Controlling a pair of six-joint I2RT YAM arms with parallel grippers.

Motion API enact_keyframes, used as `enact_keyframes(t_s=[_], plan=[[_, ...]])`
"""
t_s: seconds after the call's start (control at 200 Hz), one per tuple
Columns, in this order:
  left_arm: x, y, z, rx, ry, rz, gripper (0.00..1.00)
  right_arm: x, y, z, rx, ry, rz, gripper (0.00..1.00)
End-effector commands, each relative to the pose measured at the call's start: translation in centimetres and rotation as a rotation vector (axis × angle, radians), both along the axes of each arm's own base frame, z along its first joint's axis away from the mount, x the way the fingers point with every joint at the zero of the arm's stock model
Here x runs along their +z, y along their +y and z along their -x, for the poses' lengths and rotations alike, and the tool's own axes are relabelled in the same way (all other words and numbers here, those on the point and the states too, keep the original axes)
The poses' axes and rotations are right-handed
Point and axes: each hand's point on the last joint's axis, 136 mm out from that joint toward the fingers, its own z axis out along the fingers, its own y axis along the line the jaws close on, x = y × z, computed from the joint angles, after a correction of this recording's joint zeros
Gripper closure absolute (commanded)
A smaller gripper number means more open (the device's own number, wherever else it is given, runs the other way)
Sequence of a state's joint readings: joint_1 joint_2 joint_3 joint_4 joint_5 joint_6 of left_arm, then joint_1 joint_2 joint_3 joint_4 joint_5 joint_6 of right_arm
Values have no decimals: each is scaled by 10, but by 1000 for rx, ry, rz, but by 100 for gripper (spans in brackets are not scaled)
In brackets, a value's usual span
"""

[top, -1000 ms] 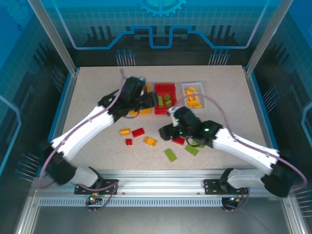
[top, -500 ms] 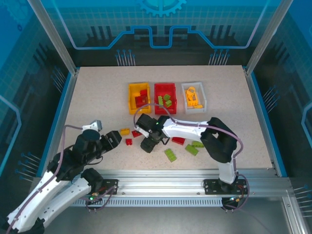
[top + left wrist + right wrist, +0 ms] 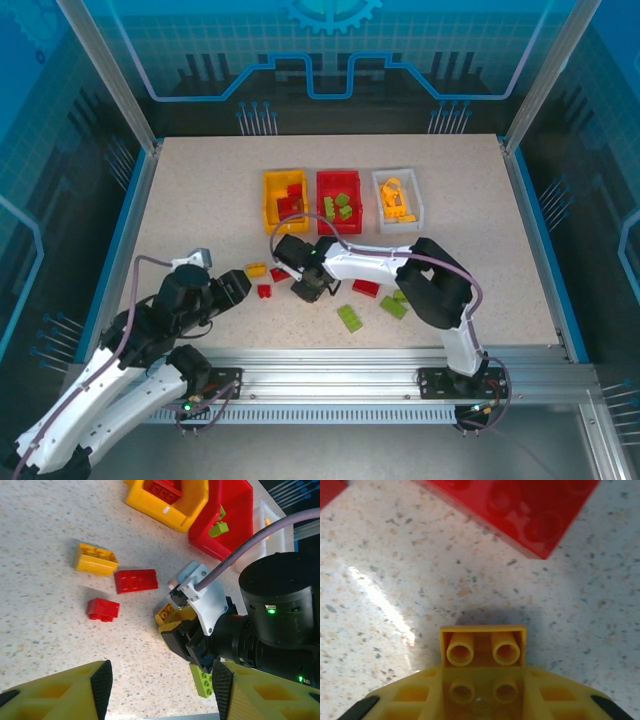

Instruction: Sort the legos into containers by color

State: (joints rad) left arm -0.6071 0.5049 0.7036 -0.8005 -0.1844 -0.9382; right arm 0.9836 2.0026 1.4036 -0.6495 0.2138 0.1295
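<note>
Your right gripper is clamped on a yellow brick (red brick sitting near it), and your left gripper hangs partly open.

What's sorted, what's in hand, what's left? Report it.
Done: red bricks lie in the yellow bin, green ones in the red bin, yellow-orange ones in the white bin. In hand: the right gripper has a yellow brick between its fingers; the left gripper is open, empty. Left: loose bricks in red, green and yellow.
</note>
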Motion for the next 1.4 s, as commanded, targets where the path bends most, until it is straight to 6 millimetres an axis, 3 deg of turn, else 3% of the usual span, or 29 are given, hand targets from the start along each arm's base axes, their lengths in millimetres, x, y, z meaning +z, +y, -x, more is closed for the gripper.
enact_keyframes(t_s=[0.0, 0.125, 0.23, 0.37, 0.55, 0.785, 0.92, 1.09, 1.216, 1.396], plan=[[9, -34, -13, -119, -28, 69, 41, 54, -27, -22, -141, -109, -74, 73], [17, -70, -29, -217, -36, 120, 42, 99, -81, -45, -330, -169, -166, 73], [24, -103, -41, -303, -72, 97, 42, 114, -142, -73, -535, -189, -198, 72], [26, -153, -51, -424, -98, 24, 41, 111, -205, -115, -792, -166, -191, 71], [10, -202, -56, -538, -95, -38, 41, 86, -240, -165, -979, -80, -134, 70], [-9, -220, -53, -589, -69, -89, 41, 61, -249, -198, -1063, -46, -65, 61], [-17, -219, -49, -608, -55, -114, 41, 64, -247, -202, -1079, -43, -71, 43], [-26, -219, -45, -634, -43, -139, 41, 96, -242, -197, -1069, -102, -133, 37], [-37, -216, -40, -642, 1, -180, 39, 137, -235, -185, -1033, -167, -200, 37], [-73, -202, -16, -484, 304, -185, 38, 181, -212, -135, -893, -271, -277, 33]])
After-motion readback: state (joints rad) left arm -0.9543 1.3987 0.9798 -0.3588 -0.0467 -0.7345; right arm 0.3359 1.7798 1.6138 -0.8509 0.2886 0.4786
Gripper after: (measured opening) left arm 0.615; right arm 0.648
